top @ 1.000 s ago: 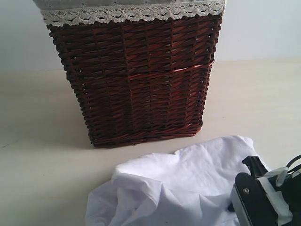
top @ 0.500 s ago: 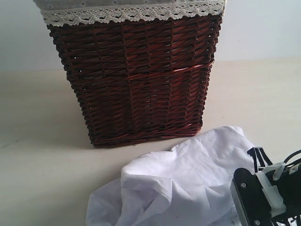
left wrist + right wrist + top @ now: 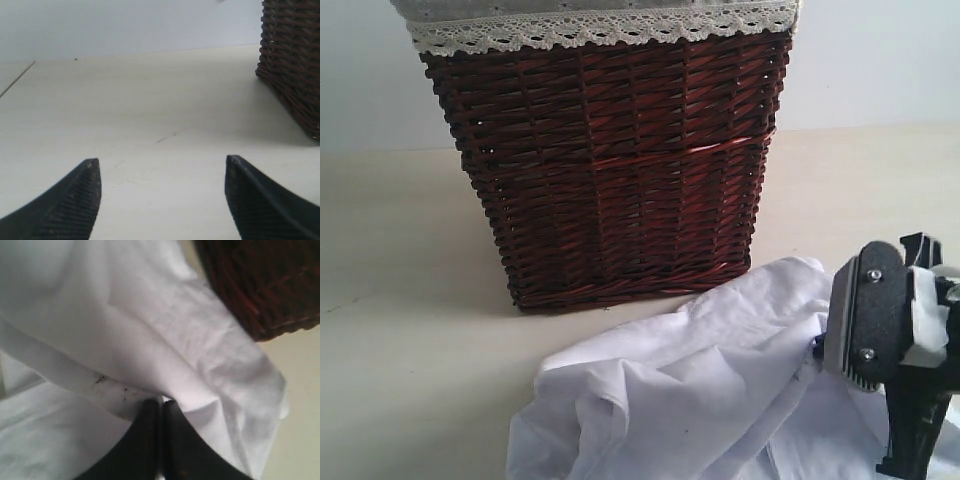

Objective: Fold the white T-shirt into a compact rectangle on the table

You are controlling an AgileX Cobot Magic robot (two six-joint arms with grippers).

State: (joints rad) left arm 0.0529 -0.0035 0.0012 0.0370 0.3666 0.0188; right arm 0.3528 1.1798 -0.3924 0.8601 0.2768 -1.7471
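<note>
The white T-shirt (image 3: 690, 390) lies crumpled on the pale beige table (image 3: 400, 330), in front of the basket at the lower right of the exterior view. My right gripper (image 3: 162, 402) is shut on a fold of the white T-shirt (image 3: 150, 340), its two black fingers pressed together with cloth pinched at the tips. In the exterior view the right arm's black and white wrist stands at the shirt's right edge, lifting the cloth there. My left gripper (image 3: 160, 165) is open over bare table (image 3: 150, 100), with nothing between its fingers.
A tall dark wicker basket (image 3: 610, 170) with white lace trim (image 3: 590, 28) stands at the middle back, right behind the shirt. Its corner (image 3: 295, 65) shows in the left wrist view. A pale wall rises behind the table.
My right gripper has shut on the shirt and risen, pulling the shirt's right side upward and toward the basket. The cloth's folds have shifted. The left gripper has not moved.
</note>
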